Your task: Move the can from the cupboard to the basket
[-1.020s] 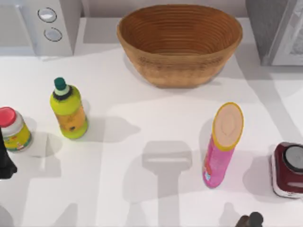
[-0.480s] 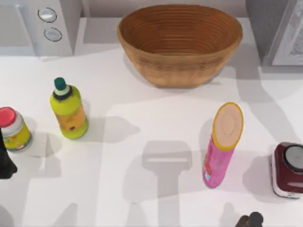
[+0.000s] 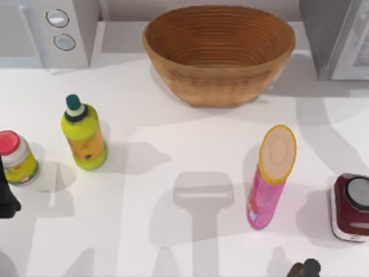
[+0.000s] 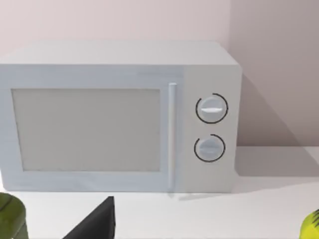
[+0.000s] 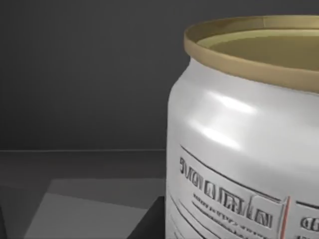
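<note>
At the near edge of the top view: a dark piece of the left arm (image 3: 7, 199) at the table's left edge, beside a small jar with a red lid (image 3: 16, 157); the dark top of a small object (image 3: 304, 268) at the bottom edge toward the right. Cannot tell from any view whether either claw is apart or together.

Near right: squat dark-red container with grey top (image 3: 350, 206), upright at the right edge. Just left of it, well apart, the tall pink tube with yellow rim (image 3: 269, 178), upright. Middle left: yellow-green bottle with a dark green cap (image 3: 83, 134), standing near the red-lidded jar but not touching it.

Far side, centre: wicker basket (image 3: 219, 53), oval, orange-brown, ribbed coils, nothing seen inside it. Far left corner: white appliance with two round knobs (image 3: 49, 32); the left wrist view faces its front (image 4: 119, 119), door panel beside the knobs. Far right corner: grey cupboard (image 3: 337, 37) with a pale framed door panel.

Right wrist view: silver-white can (image 5: 244, 144) very close, upright, gold-coloured rim, print with a red line on its side, standing on a dark floor against dark grey walls — apparently inside the cupboard. Can is well apart from the basket.
</note>
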Robot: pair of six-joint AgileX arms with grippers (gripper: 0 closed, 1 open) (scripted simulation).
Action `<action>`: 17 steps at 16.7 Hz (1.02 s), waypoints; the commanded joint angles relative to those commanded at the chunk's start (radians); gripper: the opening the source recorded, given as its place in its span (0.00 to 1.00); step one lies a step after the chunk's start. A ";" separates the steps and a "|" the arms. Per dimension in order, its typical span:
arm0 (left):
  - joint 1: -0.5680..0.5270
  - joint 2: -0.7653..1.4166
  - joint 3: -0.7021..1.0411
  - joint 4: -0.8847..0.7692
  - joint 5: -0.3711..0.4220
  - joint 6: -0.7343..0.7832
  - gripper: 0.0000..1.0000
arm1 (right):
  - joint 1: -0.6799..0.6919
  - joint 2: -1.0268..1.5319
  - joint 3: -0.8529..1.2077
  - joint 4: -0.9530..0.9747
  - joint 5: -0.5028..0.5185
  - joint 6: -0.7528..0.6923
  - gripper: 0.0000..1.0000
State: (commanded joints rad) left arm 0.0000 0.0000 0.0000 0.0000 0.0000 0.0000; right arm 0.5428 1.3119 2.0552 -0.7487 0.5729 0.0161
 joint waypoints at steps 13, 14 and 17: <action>0.000 0.000 0.000 0.000 0.000 0.000 1.00 | -0.242 -0.571 -0.897 0.334 -0.226 -0.007 0.00; 0.000 0.000 0.000 0.000 0.000 0.000 1.00 | -0.271 -0.637 -1.013 0.371 -0.255 -0.009 0.00; 0.000 0.000 0.000 0.000 0.000 0.000 1.00 | -0.356 -0.833 -1.355 0.479 -0.345 -0.013 0.00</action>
State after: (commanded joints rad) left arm 0.0000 0.0000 0.0000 0.0000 0.0000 0.0000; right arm 0.1866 0.4788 0.7005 -0.2694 0.2284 0.0033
